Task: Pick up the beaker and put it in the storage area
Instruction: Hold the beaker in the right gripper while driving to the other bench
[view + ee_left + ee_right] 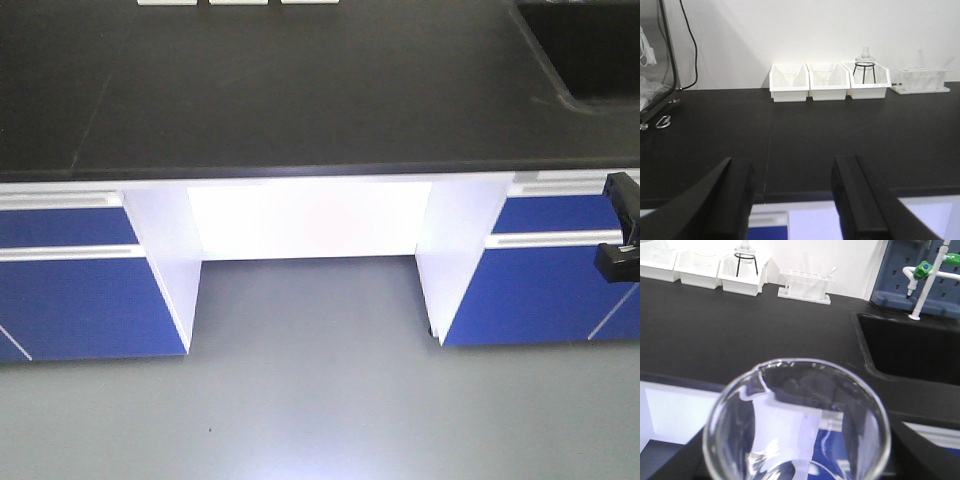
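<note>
Right gripper snug around the beaker, long axis camera-ward, mouth nearest, pouring lip toward the white bins

Black benchtop, three white bins, tube rack at rear; inset sink

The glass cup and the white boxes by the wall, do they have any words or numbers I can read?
No text can be read in any view.
On the clear glass beaker: no print can be made out.
On the three white plastic bins: plain fronts, no labels.
On the white test-tube rack: too small to show any marking.
On the blue wall panel: no lettering shows.
</note>
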### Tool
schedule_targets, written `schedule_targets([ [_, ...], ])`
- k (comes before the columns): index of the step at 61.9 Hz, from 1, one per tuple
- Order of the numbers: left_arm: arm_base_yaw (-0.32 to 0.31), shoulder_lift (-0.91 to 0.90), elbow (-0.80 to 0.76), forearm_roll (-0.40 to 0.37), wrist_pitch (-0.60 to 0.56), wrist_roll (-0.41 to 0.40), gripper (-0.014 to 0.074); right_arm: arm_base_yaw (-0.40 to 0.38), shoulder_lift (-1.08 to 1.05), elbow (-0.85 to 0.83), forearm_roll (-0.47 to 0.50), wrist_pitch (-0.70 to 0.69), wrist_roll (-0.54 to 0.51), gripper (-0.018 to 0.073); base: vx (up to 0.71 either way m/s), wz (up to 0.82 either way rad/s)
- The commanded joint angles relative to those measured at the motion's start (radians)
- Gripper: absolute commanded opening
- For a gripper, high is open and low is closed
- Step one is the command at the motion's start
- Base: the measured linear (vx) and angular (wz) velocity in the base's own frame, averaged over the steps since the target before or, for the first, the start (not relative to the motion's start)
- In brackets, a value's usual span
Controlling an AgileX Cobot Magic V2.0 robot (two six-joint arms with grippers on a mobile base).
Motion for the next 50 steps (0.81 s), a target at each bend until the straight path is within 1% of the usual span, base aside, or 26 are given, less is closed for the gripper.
schedule_targets([
  [1,-0.008,0.001,-0.032,-0.005,-0.073,-0.007,0.0478,-0.001,-0.005,-0.032,-0.001,-0.078,-0.001,-0.0008,-0.37,-0.06],
  [50,-0.009,0.001,-0.032,-0.005,-0.071,-0.007,0.0478,-0.001,-0.005,-0.032,-0.001,-0.078,-0.001,-0.0008,-0.36,-0.01],
])
